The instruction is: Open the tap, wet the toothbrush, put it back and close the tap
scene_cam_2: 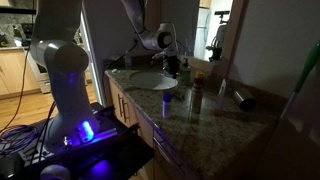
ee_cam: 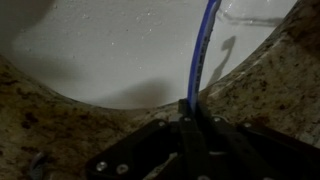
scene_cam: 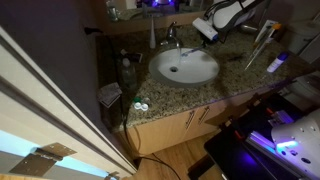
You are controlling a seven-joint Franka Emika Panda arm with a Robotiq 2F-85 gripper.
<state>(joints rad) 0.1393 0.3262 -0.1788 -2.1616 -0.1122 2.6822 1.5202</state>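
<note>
1. clenched black hand (ee_cam: 185,122) fills the bottom of the wrist view, grasping a blue toothbrush (ee_cam: 203,50) that reaches out over the white basin (ee_cam: 100,50).
2. speckled granite surface (ee_cam: 30,110) wraps the basin's rim on the left and right.
3. in an exterior view, the chrome tap (scene_cam: 171,38) stands behind the basin, with the hand just right of it.

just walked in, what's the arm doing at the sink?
The arm's gripper is shut on a blue toothbrush. It holds the brush out over the white basin, right at the rim where the basin meets the granite counter. The tap stands behind the basin. Whether water is running, or whether the brush is wet, can't be told from these views.
</note>
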